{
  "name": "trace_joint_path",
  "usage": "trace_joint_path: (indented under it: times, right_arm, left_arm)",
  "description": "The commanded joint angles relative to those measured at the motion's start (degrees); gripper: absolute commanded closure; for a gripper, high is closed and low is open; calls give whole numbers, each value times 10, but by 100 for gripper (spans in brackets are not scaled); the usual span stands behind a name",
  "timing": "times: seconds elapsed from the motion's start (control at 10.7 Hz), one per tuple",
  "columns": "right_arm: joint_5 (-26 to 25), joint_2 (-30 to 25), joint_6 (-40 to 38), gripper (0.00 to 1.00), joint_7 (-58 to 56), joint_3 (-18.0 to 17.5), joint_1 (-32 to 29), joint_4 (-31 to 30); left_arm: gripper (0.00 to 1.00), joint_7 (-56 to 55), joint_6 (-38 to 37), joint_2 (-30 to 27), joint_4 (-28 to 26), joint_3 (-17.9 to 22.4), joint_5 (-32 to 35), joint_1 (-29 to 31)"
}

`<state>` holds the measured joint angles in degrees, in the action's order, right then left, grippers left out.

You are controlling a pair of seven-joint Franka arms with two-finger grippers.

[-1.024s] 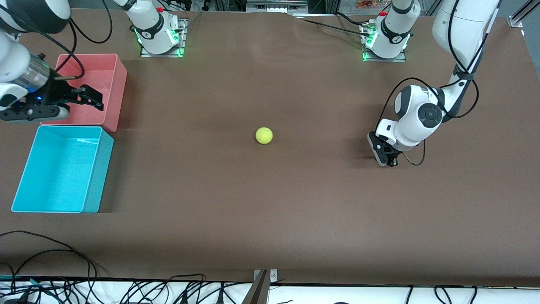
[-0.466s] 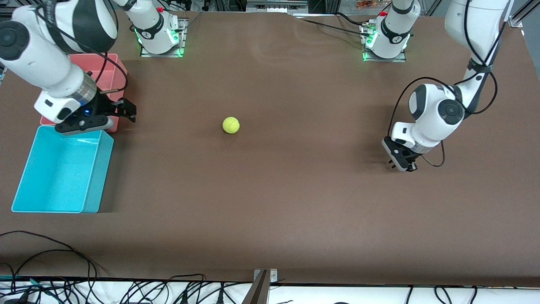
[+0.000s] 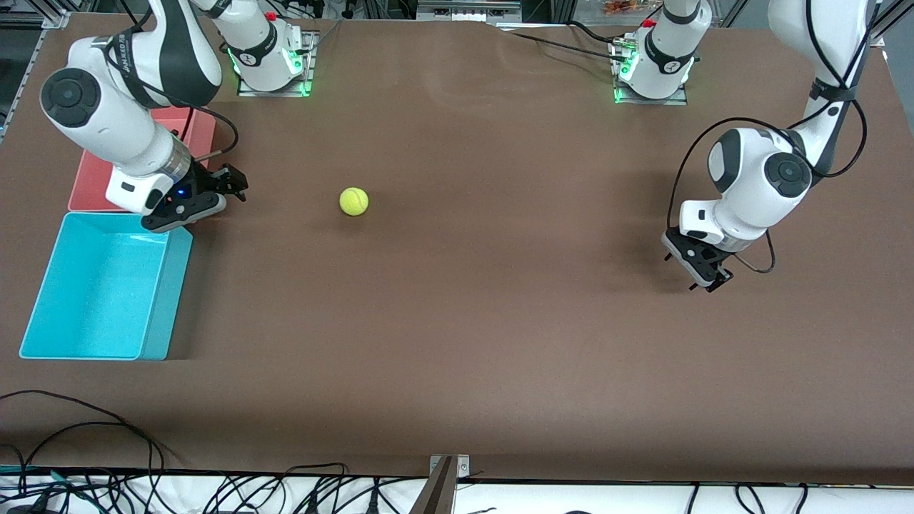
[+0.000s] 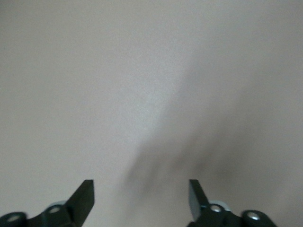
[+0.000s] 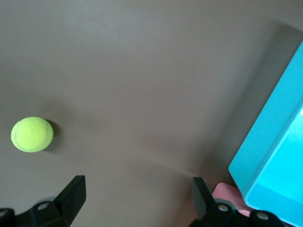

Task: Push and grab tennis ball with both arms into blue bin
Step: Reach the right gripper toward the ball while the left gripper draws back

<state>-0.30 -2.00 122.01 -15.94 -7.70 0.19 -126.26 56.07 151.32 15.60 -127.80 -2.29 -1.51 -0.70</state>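
Ball [image 3: 353,201]: resting on the bare brown table [image 3: 471,343], free of both grippers. It lies toward the right arm's end, about level with the gap between the two bins as seen from the front, and well apart from the blue bin [image 3: 43,289]. The right wrist view shows it [image 5: 31,134] sitting alone on the mat with a small shadow under it.

Blue bin: upright on the table at the right arm's end, nearer the front camera than the pink bin [image 3: 93,187], nothing visible inside. One corner of it shows in the right wrist view [image 5: 279,156], with a sliver of pink beside it.

Right gripper [image 3: 227,185]: well above the table just beside the pink bin's corner, between the bins and the ball, pointing toward the ball. Fingers spread wide and holding nothing (both fingertips [image 5: 75,189] frame bare mat in the wrist view). The arm above it covers much of the pink bin.

Left gripper [image 3: 703,275]: low over bare table at the left arm's end, well apart from the ball. Fingers parted, nothing between them; its wrist view [image 4: 141,191] shows only table surface and a soft shadow.
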Motion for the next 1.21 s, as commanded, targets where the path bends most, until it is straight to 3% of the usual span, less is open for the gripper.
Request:
trace_joint_path:
  times: [0.0, 0.19, 0.28, 0.47, 0.74, 0.93, 1.12]
  right_arm:
    - [9, -15, 62, 0, -99, 1, -1, -62]
    - [90, -13, 69, 0, -117, 0, 0, -93]
    - [100, -13, 89, 0, -118, -3, 1, -120]
    - [100, -13, 170, 0, -119, -29, 2, -183]
    - [100, 2, 176, 0, -85, -79, 11, -196]
    - [100, 2, 177, 0, -67, -108, 13, -210]
    - [100, 2, 204, 0, -67, -110, 13, -241]
  left_arm:
    - [0, -4, -23, -58, -18, -3, -12, 9]
    - [0, -5, -24, -87, -13, -3, -13, 8]
    - [0, -7, -24, -94, -11, -3, -13, 7]
    - [0, -7, -40, -119, -11, -3, -13, 9]
    - [0, -84, -80, -165, -6, 9, -13, 10]
    - [0, -160, -147, -175, 37, 25, -13, 10]
    - [0, -204, -232, -175, 103, 31, -12, 9]
